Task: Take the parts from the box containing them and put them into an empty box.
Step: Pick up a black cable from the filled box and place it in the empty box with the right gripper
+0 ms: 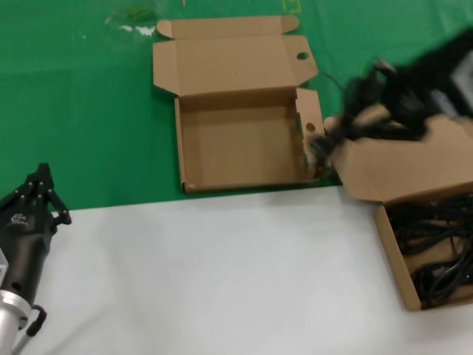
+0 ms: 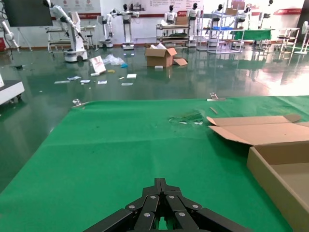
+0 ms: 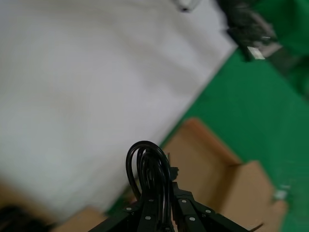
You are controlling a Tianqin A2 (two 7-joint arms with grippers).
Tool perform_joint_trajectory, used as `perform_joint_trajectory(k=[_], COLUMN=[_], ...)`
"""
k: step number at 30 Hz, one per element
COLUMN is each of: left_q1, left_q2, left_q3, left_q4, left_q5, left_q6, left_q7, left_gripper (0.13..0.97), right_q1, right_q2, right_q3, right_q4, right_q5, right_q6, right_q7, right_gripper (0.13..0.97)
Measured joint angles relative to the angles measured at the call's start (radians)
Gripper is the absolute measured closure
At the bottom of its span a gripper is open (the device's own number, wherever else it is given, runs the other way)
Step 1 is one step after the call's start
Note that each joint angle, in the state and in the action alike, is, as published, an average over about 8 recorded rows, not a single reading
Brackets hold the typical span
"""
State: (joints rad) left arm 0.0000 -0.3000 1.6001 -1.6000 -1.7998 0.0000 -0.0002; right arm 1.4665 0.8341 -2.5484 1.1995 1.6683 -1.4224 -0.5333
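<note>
The empty box [image 1: 194,144] lies open in the middle, sides square, its lid folded back. The diagonal box [image 1: 390,244] at the right holds several black coiled cables [image 1: 436,237]. My right gripper [image 1: 369,89] is above the gap between the two boxes, blurred, shut on one black cable bundle [image 1: 331,137] that hangs over the empty box's right wall. In the right wrist view the cable loop [image 3: 147,164] sticks out between the shut fingers of the gripper [image 3: 169,182], with the empty box [image 3: 212,164] below. My left gripper [image 1: 41,177] rests shut at the lower left.
Green cloth [image 1: 81,111] covers the far half of the table, white surface [image 1: 207,274] the near half. The empty box's round-holed side flap [image 1: 309,118] stands up beside the hanging cable. In the left wrist view the shut left gripper [image 2: 161,182] points over the cloth, the empty box [image 2: 280,164] off to one side.
</note>
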Motion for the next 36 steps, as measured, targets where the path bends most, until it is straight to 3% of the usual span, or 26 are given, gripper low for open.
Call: perform_joint_trajectory(k=[7, 16, 22, 36], left_q1=[0.0, 0.0, 0.0, 0.0], left_q2=[0.0, 0.0, 0.0, 0.0], left_q3=[0.0, 0.0, 0.0, 0.0], left_q4=[0.0, 0.0, 0.0, 0.0], left_q5=[0.0, 0.0, 0.0, 0.0], left_q6=[0.0, 0.0, 0.0, 0.0], left_q7=[0.0, 0.0, 0.0, 0.0], left_gripper=[0.957, 0.957, 0.957, 0.957], right_q1=[-0.06, -0.148, -0.186, -0.238], right_q2=[-0.195, -0.384, -0.469, -0.568], right_q3=[0.095, 0.137, 0.152, 0.193], right_q4=[-0.037, -0.116, -0.18, -0.288], right_q5=[-0.102, -0.289, -0.408, -0.591], right_q6=[0.148, 0.316, 0.388, 0.471], right_q7=[0.163, 0.401, 0.56, 0.722], right_gripper=[0.926, 0.926, 0.926, 0.926])
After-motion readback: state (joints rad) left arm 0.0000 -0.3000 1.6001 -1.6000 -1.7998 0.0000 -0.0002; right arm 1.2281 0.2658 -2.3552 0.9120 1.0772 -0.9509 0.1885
